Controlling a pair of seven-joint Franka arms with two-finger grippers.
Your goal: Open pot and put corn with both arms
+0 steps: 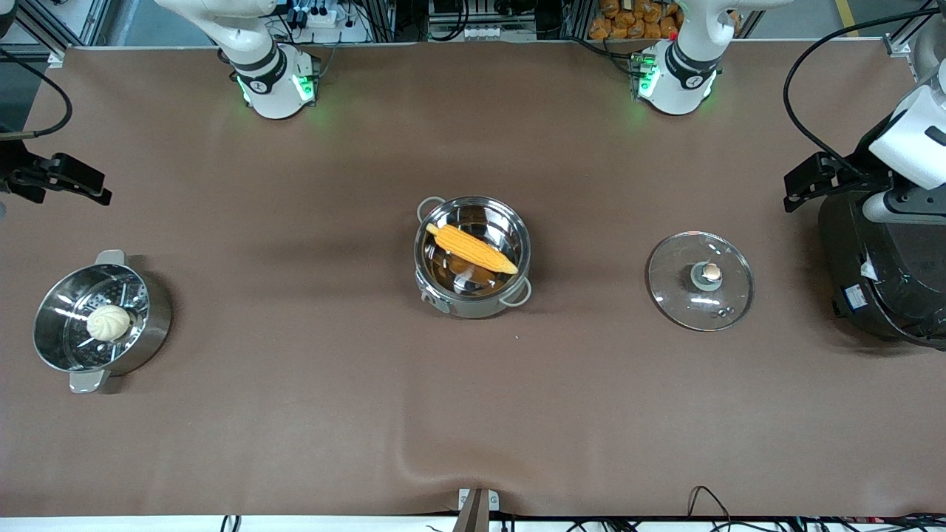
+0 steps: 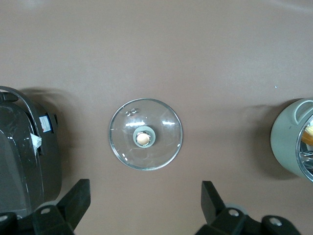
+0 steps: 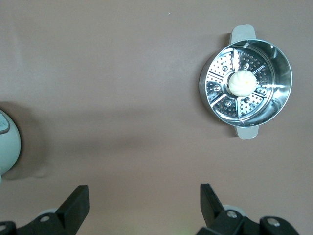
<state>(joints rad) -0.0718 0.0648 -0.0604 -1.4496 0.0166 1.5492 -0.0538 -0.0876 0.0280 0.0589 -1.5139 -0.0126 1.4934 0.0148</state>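
Corn (image 1: 475,250), tapered, lies in shiny round pot (image 1: 473,295); glass lid (image 1: 700,281) beside.

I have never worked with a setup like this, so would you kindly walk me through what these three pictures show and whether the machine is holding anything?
Two white robot arms stand at a brown table. The wide picture comes from a high camera facing them; the other two come from cameras on each arm's wrist, looking down past the black fingers.

In the middle sits a steel pot, open, with a corn cob lying inside. Its glass lid rests flat on the table toward the left arm's end, beside a black rice cooker. Toward the right arm's end is a steamer pot holding a white bun.

Nothing is held. The left gripper hangs open over the lid; the right gripper hangs open over bare table near the steamer pot.
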